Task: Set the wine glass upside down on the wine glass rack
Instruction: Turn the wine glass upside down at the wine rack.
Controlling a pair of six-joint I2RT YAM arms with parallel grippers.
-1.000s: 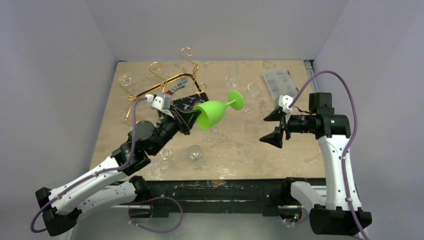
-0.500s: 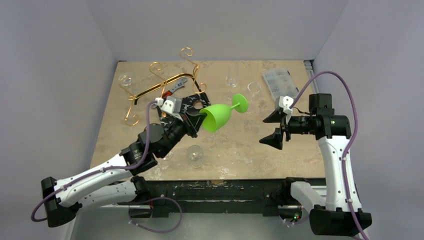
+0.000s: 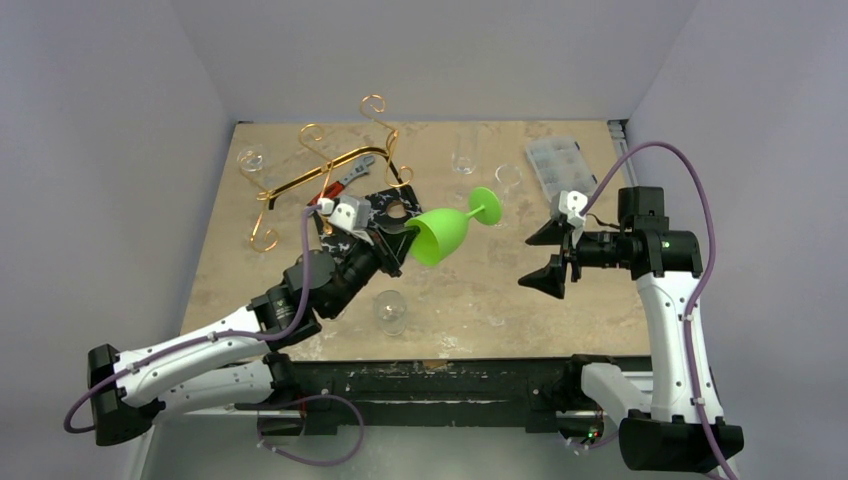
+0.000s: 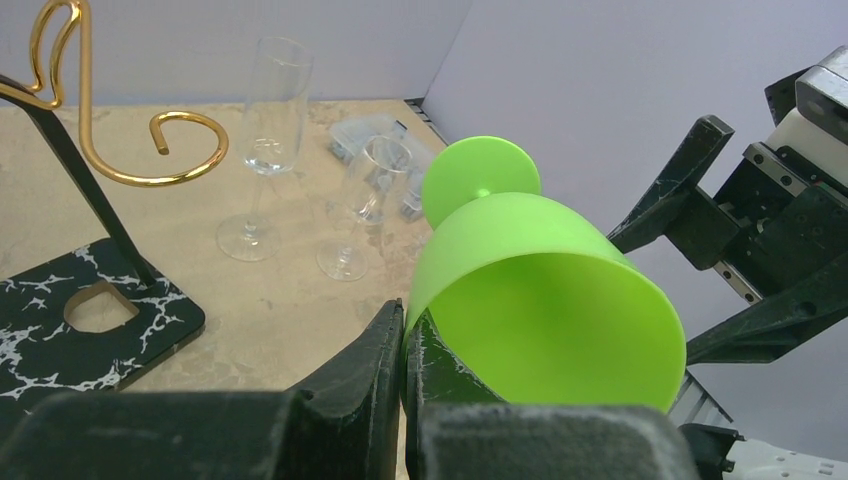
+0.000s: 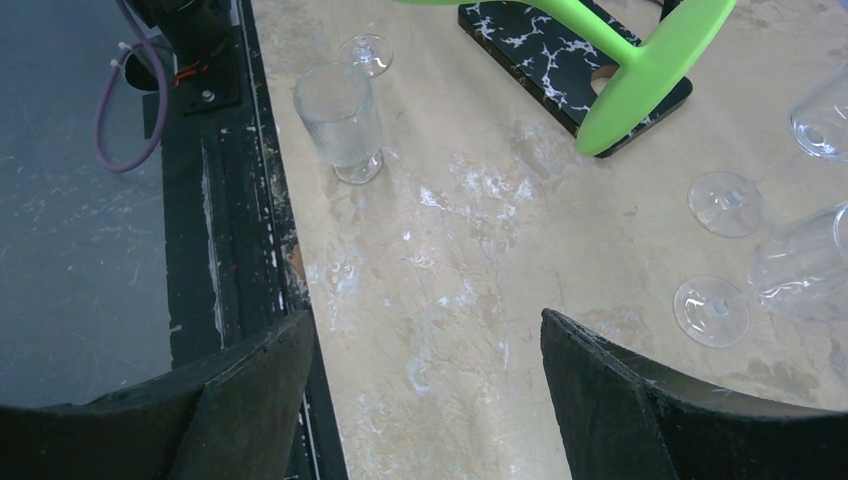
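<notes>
Currently: beige mottled table [image 3: 480, 290], lilac-grey walls. Wine glass rack [image 3: 318, 170] back left, seemingly footed on black veined board [image 3: 380, 208]. My left gripper [image 3: 398, 240], reaching centre, pinches the green wine glass [image 3: 442, 232] by its rim; glass sideways, aloft, foot rightward. My right gripper [image 3: 548, 255] hovers wide, empty.

Plain pale lilac-grey walls [image 3: 430, 60] on three sides, beige marbled table [image 3: 470, 290] with scuffed white patches, black front edge [image 3: 440, 375], even light
</notes>
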